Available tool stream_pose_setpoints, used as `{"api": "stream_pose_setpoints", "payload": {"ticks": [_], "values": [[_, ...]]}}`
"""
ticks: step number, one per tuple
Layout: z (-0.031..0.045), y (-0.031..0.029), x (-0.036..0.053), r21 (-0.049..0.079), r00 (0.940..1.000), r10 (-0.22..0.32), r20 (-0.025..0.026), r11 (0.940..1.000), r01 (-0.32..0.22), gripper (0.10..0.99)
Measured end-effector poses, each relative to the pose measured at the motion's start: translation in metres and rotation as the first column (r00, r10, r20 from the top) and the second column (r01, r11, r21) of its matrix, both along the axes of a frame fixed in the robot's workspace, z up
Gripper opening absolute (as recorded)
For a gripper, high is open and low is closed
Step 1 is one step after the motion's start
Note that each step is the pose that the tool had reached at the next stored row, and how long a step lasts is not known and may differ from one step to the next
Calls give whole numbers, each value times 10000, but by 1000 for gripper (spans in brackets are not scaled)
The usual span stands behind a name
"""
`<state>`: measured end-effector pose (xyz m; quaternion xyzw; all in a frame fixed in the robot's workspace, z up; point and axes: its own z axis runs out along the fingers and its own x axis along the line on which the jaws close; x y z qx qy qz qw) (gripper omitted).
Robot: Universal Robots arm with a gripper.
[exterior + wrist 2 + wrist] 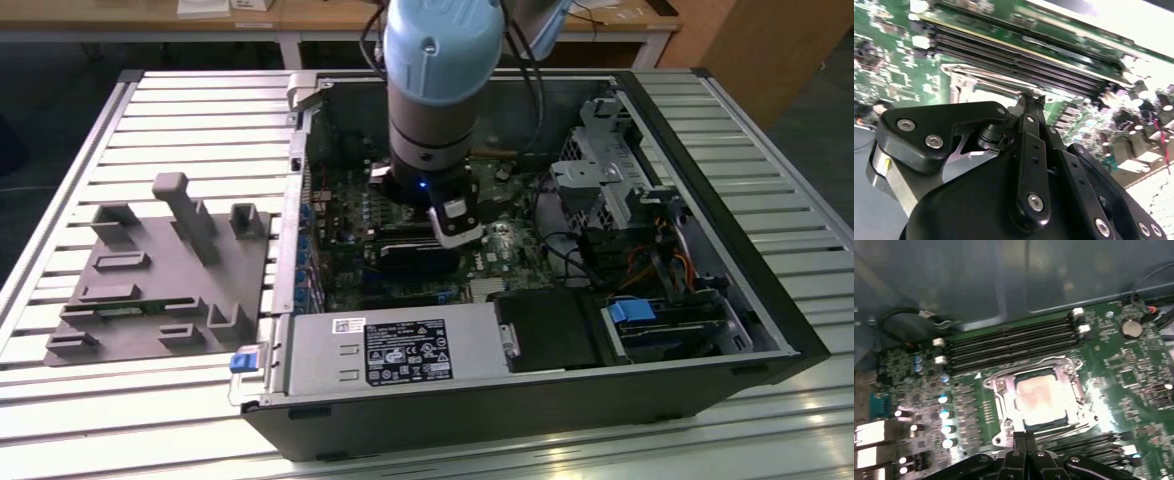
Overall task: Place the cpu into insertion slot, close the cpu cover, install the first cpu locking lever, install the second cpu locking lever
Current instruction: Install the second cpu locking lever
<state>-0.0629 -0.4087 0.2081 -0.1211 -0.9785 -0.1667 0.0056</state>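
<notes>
The cpu [1041, 400], a dull silver square, lies flat in the insertion slot [995, 390] on the green motherboard. The cpu cover [1070, 390], a thin silver frame, lies down around it. My gripper [1025, 438] is shut at the socket's edge nearest the wrist, its tips together with nothing visible between them. In the second wrist view the gripper [1029, 96] points at the socket's rim [979, 75]. In the exterior view the arm reaches down into the open computer case, with the gripper [455, 236] low over the board.
Long black memory slots [1014, 342] run beside the socket. The case holds a power supply [387, 350] at the front and a drive cage [614, 180] at the exterior view's right. A grey fixture plate [160, 270] lies outside the case at the exterior view's left.
</notes>
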Motion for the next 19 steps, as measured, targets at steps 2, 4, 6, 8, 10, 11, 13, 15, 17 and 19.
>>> {"api": "stream_pose_setpoints", "payload": {"ticks": [2, 4, 6, 8, 10, 11, 13, 15, 17, 19], "values": [[1, 0, 57, -3, 10000, -5, -7, 10000, 5, 102], [0, 3, 98, -27, 10000, -6, -13, 10000, 6, 102], [1, 21, 112, -95, 10000, -9, -16, 10000, 9, 102], [0, 59, 120, -203, 10000, -8, -15, 9998, 8, 102], [1, 107, 127, -342, 10000, -8, -17, 9994, 7, 102], [0, 131, 130, -408, 10000, -8, -17, 9992, 7, 102], [0, 183, 137, -539, 10000, -8, -17, 9985, 7, 102], [0, 236, 145, -667, 10000, -8, -19, 9978, 7, 102], [0, 290, 152, -767, 10000, -9, -19, 9971, 8, 102], [0, 341, 160, -862, 10000, -9, -19, 9963, 7, 102]]}}
